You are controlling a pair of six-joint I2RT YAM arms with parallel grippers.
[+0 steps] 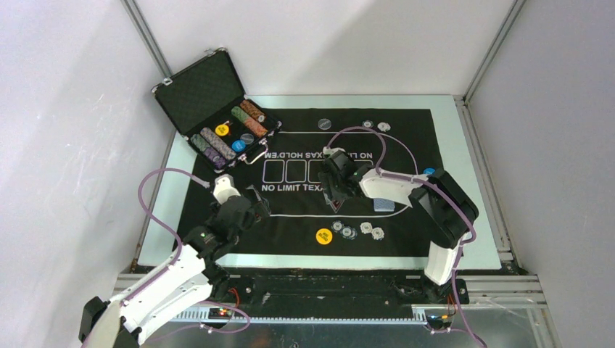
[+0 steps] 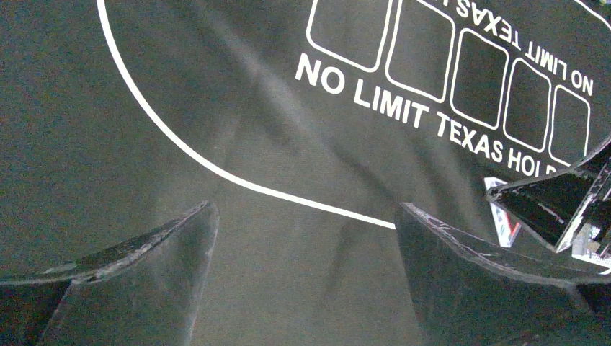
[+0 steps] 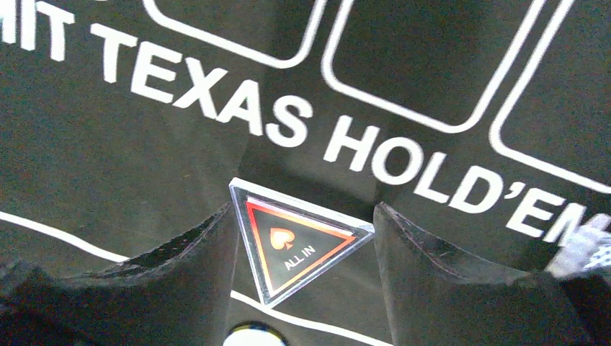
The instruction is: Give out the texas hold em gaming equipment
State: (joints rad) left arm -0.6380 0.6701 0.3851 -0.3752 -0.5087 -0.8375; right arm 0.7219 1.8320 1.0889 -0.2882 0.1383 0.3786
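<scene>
In the top view the right claw (image 1: 335,194) is hanging over the middle of the mat (image 1: 406,145), and its fingers are partly hiding whatever it is carrying. The left claw (image 1: 255,206) is hovering near the mat's left end. Chips (image 1: 349,232), a yellow disc (image 1: 323,235) and a card (image 1: 382,206) are lying near the mat's near edge, and more chips are sitting in the open case (image 1: 199,90). In the left wrist view the left claw (image 2: 308,209) is gaping wide with nothing between its fingers, only bare mat showing, and a pale red-edged corner of the marker (image 2: 502,216) is peeking out under the other arm's finger. In the right wrist view the right claw (image 3: 302,207) is pinching the marker (image 3: 299,241), a triangle reading ALL IN; one edge is lying along one finger and the opposite corner is pressing into the other. It is looking like a thin, stiff, glossy plastic plate, probably light and slick, so a corner contact is likely letting it pivot; squeezing two straight edges, or its flat faces, would probably be holding it more surely
</scene>
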